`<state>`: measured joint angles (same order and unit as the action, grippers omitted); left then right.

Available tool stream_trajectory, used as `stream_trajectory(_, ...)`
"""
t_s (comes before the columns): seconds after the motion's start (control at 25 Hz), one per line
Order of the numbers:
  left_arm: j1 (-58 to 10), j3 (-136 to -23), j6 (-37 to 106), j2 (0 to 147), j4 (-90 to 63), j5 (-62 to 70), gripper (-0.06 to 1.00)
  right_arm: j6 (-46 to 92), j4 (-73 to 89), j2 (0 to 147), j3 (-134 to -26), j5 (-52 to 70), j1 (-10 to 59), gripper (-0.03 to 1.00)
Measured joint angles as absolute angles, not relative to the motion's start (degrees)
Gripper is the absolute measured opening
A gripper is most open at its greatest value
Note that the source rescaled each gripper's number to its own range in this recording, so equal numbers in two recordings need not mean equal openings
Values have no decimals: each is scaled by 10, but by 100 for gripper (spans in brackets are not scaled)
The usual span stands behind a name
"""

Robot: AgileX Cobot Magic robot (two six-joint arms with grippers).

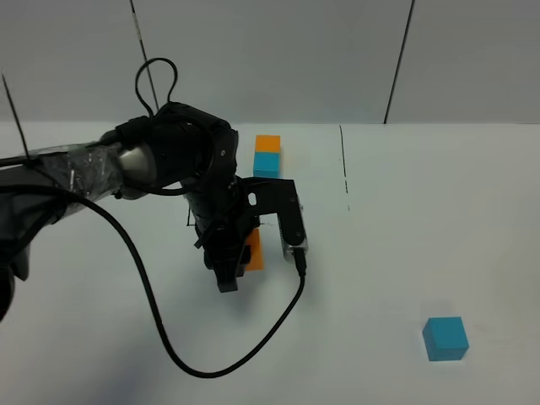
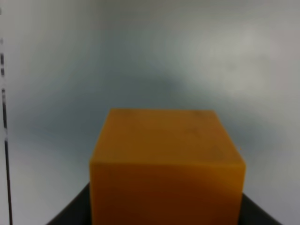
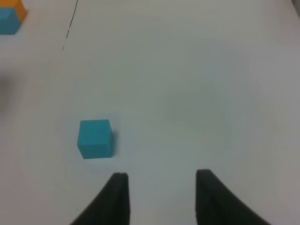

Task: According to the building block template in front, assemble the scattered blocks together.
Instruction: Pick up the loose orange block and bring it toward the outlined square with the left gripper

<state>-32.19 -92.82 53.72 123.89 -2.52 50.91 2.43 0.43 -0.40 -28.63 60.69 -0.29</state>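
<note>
The template (image 1: 267, 155), an orange cube joined to a cyan cube, sits at the back middle of the white table; it also shows in the right wrist view (image 3: 9, 16). No black frame shows around it. My left gripper (image 1: 240, 260) is shut on the loose orange cube (image 1: 252, 250), low over the table in front of the template. The cube fills the left wrist view (image 2: 166, 164), with dark fingers (image 2: 70, 213) at its sides. The loose cyan cube (image 1: 445, 337) lies alone at the front right. My right gripper (image 3: 159, 187) is shut and empty, just short of the cyan cube (image 3: 95, 138).
A black cable (image 1: 160, 329) loops from the left arm across the table's front left. A thin dashed black line (image 1: 345, 169) runs down the table right of the template. A short piece of black line (image 1: 189, 221) shows beside the left arm.
</note>
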Motion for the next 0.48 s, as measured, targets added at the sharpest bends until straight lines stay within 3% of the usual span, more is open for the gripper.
stream_trajectory(0.48,-345,-971,537,1307,20,535,0,24,4,-4,-286,607,-3,0)
